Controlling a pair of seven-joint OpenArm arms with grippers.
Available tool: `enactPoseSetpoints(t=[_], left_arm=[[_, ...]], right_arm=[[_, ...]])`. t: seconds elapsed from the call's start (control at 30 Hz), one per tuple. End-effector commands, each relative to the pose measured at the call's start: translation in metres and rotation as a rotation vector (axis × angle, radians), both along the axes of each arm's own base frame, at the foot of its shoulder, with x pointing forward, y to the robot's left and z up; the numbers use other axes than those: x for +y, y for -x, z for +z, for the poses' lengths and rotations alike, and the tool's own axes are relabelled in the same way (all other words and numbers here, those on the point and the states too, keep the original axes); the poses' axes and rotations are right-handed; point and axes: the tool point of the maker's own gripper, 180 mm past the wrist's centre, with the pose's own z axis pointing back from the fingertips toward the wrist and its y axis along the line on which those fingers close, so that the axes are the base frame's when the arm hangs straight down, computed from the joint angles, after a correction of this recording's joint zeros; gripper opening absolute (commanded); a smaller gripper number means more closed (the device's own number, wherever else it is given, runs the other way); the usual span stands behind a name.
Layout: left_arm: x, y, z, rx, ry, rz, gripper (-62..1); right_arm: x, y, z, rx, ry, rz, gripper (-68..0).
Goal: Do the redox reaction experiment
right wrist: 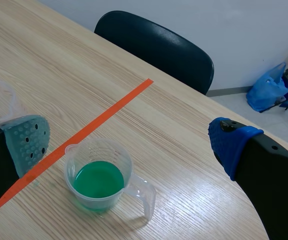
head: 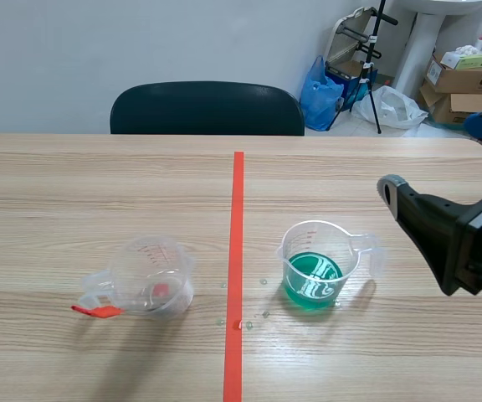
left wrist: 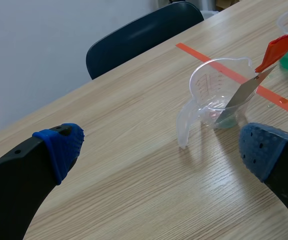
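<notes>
Right tool (right wrist: 129,142) spread wide before green cup (right wrist: 100,176); left tool (left wrist: 162,147) likewise before clear cup (left wrist: 211,87) holding spatula (left wrist: 256,75).

Black chair (head: 207,109), blue bag (head: 318,96), cardboard boxes (head: 465,82) beyond table (head: 74,184)

Scene view: from the table's (head: 57,184) near edge toward the chair (head: 207,109). Wrist views: close, left on the clear measuring cup (left wrist: 209,85), right on the green-filled measuring cup (right wrist: 96,202). All share the tape line (head: 238,251).
</notes>
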Motion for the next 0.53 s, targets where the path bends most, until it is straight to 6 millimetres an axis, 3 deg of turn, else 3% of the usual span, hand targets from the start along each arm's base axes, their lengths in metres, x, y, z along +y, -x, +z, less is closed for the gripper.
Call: enactPoseSetpoints(t=[0.0,0.5], left_arm=[[0.0005,-0.0019,0.0061,-0.026,0.006,0.001,1.4],[0.0005,-0.0019,0.0061,-0.026,0.006,0.001,1.4]], right_arm=[[0.0029,-0.0005,0.0082,-0.025,-0.016,0.009,0.4],[0.0027,-0.0005,0.0067,-0.02,-0.008,0.008,0.4]])
